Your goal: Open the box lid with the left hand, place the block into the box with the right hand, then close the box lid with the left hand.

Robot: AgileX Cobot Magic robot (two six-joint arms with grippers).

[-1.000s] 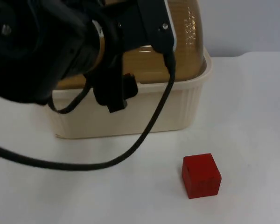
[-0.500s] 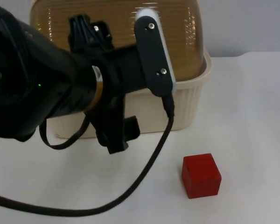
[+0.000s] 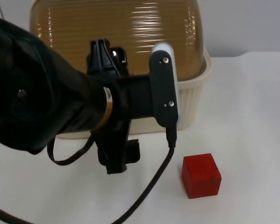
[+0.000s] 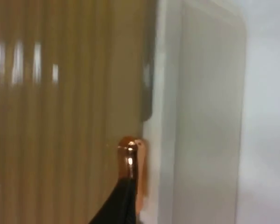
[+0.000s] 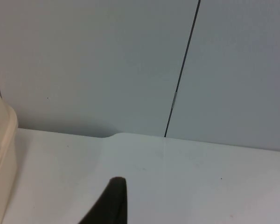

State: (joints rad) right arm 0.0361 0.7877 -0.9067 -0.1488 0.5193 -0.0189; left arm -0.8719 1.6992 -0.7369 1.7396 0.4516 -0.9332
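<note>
A cream plastic box (image 3: 189,100) with a ribbed amber dome lid (image 3: 130,32) stands at the back of the table, and the lid rests on its rim. My left arm reaches over the box's front, with the left gripper (image 3: 105,53) against the lid. In the left wrist view the left gripper (image 4: 129,163) sits at the seam between the amber lid (image 4: 60,116) and the cream rim (image 4: 205,130). The red block (image 3: 201,175) lies on the table in front of the box, to its right. My right gripper (image 5: 113,200) waits over bare table, facing the partition wall.
The white table (image 3: 252,116) runs to the grey partition wall (image 3: 242,23) behind the box. A corner of the box (image 5: 0,158) appears in the right wrist view. The left arm's bulk (image 3: 42,107) hangs over the table's front left.
My left arm has shifted toward the table's front, uncovering most of the amber lid. The red block has stayed where it was.
</note>
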